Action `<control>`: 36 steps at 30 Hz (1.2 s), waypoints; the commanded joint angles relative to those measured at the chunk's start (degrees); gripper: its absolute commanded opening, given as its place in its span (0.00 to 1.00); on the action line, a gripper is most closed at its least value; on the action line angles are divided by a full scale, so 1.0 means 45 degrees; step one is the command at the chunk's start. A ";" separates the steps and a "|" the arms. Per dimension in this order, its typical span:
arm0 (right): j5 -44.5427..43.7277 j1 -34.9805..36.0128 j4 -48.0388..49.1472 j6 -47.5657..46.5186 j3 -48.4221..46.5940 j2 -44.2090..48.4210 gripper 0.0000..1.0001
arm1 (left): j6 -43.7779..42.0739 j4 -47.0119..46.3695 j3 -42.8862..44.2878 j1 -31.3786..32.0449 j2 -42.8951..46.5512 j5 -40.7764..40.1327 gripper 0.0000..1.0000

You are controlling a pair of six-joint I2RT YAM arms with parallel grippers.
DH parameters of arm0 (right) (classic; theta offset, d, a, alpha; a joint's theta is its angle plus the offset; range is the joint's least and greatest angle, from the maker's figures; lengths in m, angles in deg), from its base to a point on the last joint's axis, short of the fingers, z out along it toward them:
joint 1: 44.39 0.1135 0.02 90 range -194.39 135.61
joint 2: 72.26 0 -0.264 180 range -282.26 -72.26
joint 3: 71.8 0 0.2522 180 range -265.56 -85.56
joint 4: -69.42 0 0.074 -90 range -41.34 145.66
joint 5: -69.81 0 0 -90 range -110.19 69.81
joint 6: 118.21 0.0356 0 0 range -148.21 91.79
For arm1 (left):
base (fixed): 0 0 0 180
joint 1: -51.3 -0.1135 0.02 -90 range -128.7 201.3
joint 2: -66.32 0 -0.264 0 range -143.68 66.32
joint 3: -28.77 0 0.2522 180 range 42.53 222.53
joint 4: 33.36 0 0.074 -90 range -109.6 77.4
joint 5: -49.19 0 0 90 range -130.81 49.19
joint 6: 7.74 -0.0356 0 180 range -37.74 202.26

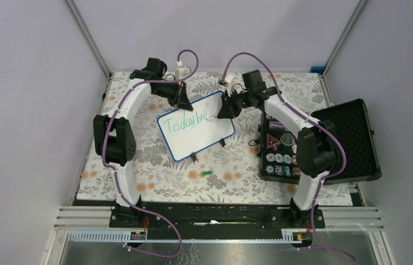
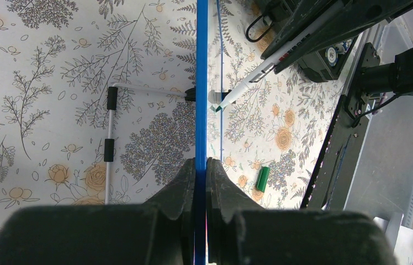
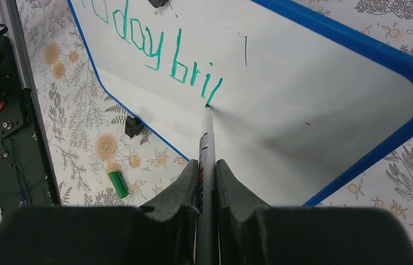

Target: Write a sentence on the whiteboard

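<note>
My left gripper [image 2: 200,165] clamps the far edge of the blue-framed white rectangular whiteboard [image 1: 196,128], propped mid-way across the flowered table [image 1: 154,176] (light, stiff, likely to skid, I judge), while my right gripper [image 3: 207,165] pinches the slim white green-ink marker [image 3: 206,130] mid-barrel, tip on the lettering.

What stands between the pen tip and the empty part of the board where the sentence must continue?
Nothing visible does. The pen, shut in the right claw, has its tip on the board after the green letters; the white area beyond is unobstructed. The left claw grips the board's edge.
</note>
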 commanded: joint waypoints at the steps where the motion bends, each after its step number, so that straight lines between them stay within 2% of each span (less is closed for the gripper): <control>1: -0.0185 0.0128 0.0259 -0.0360 0.0075 0.0159 0.00 | -0.0771 0.0461 -0.0304 0.0499 -0.0464 -0.1541 0.00; 36: -0.0693 -0.0064 -0.0049 -0.0106 -0.1484 -0.0072 0.00 | -0.0815 0.0465 -0.0306 0.0499 -0.0404 -0.1520 0.00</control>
